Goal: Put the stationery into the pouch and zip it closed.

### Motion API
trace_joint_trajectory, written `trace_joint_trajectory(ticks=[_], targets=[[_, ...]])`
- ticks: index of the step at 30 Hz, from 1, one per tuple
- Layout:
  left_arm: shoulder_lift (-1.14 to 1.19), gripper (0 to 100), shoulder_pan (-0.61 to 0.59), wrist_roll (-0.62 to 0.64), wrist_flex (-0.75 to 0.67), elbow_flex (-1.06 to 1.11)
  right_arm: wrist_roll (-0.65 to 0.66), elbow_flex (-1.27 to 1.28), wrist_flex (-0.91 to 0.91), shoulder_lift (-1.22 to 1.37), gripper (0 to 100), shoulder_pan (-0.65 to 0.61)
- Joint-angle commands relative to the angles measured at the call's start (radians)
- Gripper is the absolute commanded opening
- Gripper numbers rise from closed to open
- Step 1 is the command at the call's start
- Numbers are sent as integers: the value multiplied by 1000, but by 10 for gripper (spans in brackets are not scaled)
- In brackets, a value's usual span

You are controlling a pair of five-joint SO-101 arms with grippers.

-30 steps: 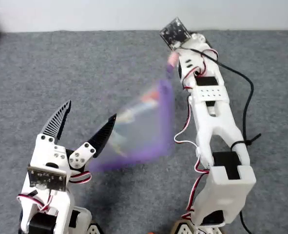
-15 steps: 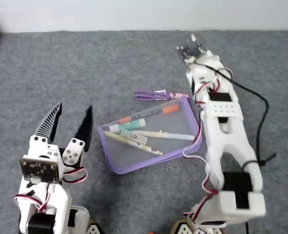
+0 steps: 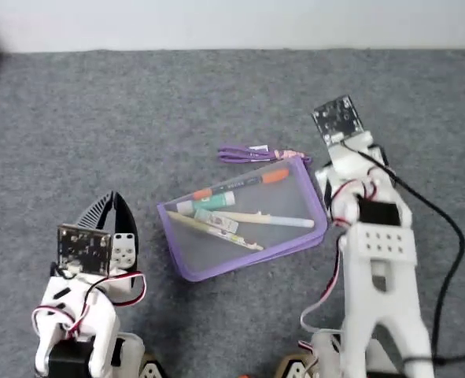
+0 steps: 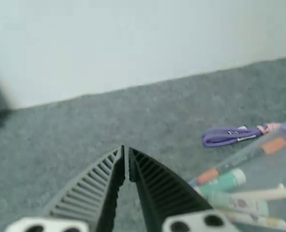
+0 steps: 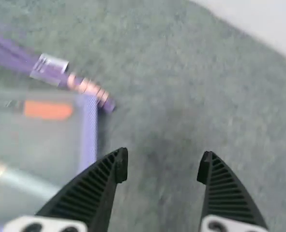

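Grey, felt-like table (image 3: 98, 102) seen from above, w/ a plain white wall (image 3: 216, 24) along its far edge.

Near the table's centre lies a flat, see-through pouch (image 3: 248, 253) w/ purple edging. Its long axis runs approx parallel to the far edge, tilted so the left end sits nearer the front edge and the right end farther back. Inside, lying lengthwise: an orange-capped marker (image 3: 244, 183), a green-and-white pen (image 3: 208, 206), a pale pen (image 3: 275, 220) and a yellowish pencil (image 3: 212, 229). Can't tell whether the zip is closed.

From the pouch's far-right corner a purple strap (image 3: 244, 153) trails toward the left, along the pouch's far side and just apart from it. It joins the pouch by a small pink-beaded link (image 5: 87, 87).

The left arm (image 3: 79, 307) stands at the front edge, left of the pouch. The left gripper (image 4: 126, 152) is clenched on nothing, its fingers pressed together, tips aimed at the far edge and apart from the pouch's left end.

The right arm (image 3: 378, 244) stands at the front edge, right of the pouch and just beside its right end. The right gripper (image 5: 164, 162) is spread and holds nothing. One finger (image 5: 111, 169) is just beside the pouch's purple corner, w/ bare carpet btwn the fingers.

Wide bare carpet lies toward the far-left corner, along the far edge and toward the right edge.
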Motion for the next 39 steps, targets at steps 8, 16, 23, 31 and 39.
trace_joint_trajectory(ticks=[8,16,23,31,39], targets=[[-12,14,-8,9,9,105,-107,196,285,-476,241,5],[-12,14,-5,11,9,154,-212,292,461,-820,59,4],[-12,14,-3,11,9,263,-241,384,549,-1072,11,4],[-12,14,2,11,9,351,-242,574,621,-1207,8,2],[-11,14,-3,11,9,372,-253,735,621,-1201,9,2]])
